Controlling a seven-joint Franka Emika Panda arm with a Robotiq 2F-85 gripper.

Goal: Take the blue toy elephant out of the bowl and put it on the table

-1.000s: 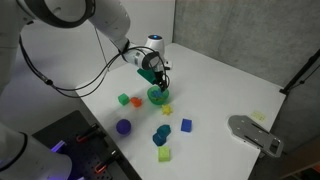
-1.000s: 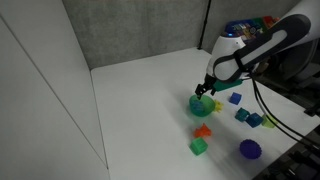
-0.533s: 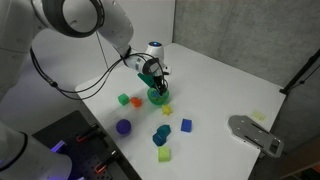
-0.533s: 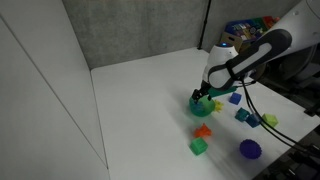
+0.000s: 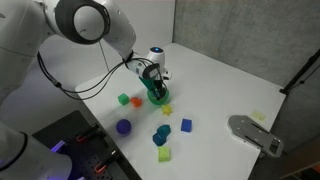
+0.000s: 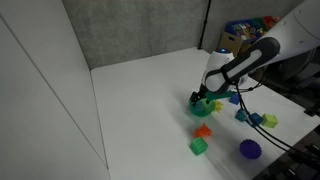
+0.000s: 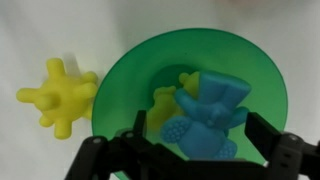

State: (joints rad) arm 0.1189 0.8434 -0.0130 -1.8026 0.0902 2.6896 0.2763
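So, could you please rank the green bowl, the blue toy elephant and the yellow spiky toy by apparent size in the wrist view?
1. green bowl: clearly largest.
2. blue toy elephant and yellow spiky toy: they look about alike, and the elephant's lower edge is hidden, so I won't rank them.

White table (image 5: 225, 85), green bowl (image 7: 120, 95), yellow spiky toy (image 7: 58, 95), purple ball (image 5: 123, 127), blue cube (image 5: 186, 125)
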